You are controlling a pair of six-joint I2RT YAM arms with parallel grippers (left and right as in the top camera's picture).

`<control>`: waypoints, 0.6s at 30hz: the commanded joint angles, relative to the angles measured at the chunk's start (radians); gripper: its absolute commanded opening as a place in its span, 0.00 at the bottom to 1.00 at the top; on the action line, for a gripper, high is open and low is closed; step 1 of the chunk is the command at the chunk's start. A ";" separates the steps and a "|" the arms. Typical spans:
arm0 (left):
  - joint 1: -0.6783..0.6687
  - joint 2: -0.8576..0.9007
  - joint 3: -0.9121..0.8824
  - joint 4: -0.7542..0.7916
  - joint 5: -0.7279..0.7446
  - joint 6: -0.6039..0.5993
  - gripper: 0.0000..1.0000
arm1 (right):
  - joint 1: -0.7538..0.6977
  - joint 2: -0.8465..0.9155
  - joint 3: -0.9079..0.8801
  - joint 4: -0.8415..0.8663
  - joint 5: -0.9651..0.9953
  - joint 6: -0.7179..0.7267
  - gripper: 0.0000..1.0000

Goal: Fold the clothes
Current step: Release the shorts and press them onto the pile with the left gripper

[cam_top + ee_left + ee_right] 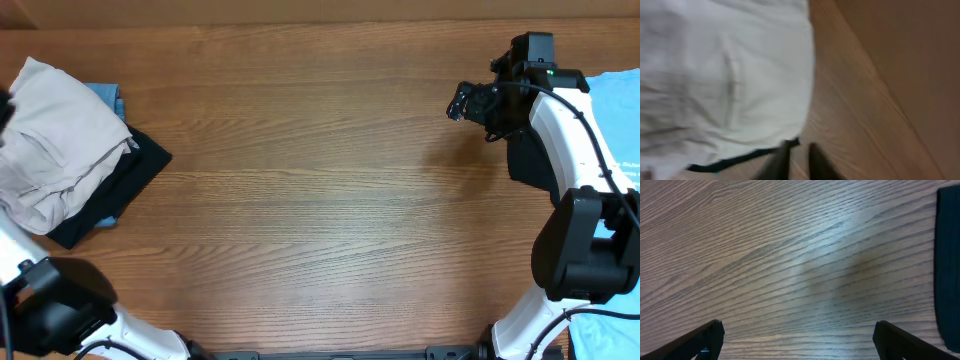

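A cream garment [50,140] lies crumpled on top of a pile at the far left, over a black garment [125,185] and a blue one [106,96]. The blurred left wrist view shows the cream cloth [720,70] with a black edge [735,161] under it. My left gripper [799,159] hangs beside that edge with its fingers close together and nothing between them; in the overhead view it sits at the left frame edge [4,108]. My right gripper [462,103] [800,340] is wide open and empty over bare wood at the right.
A light blue garment [615,125] and a black garment [530,160] lie at the right edge under the right arm; the black one shows in the right wrist view [947,265]. The wooden table [320,200] fills the middle.
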 commanded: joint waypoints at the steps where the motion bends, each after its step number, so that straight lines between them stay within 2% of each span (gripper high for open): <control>1: -0.104 0.018 -0.003 -0.006 0.026 -0.005 0.69 | -0.002 -0.010 0.016 0.003 -0.006 0.000 1.00; 3: -0.177 0.018 -0.005 -0.006 0.026 -0.005 1.00 | -0.002 -0.010 0.016 0.003 -0.006 0.000 1.00; 9: -0.289 0.018 -0.005 -0.006 0.026 -0.005 1.00 | -0.002 -0.010 0.016 0.003 -0.006 0.000 1.00; 18: -0.293 0.018 -0.005 -0.006 0.026 -0.005 1.00 | -0.002 -0.010 0.016 0.003 -0.006 0.000 1.00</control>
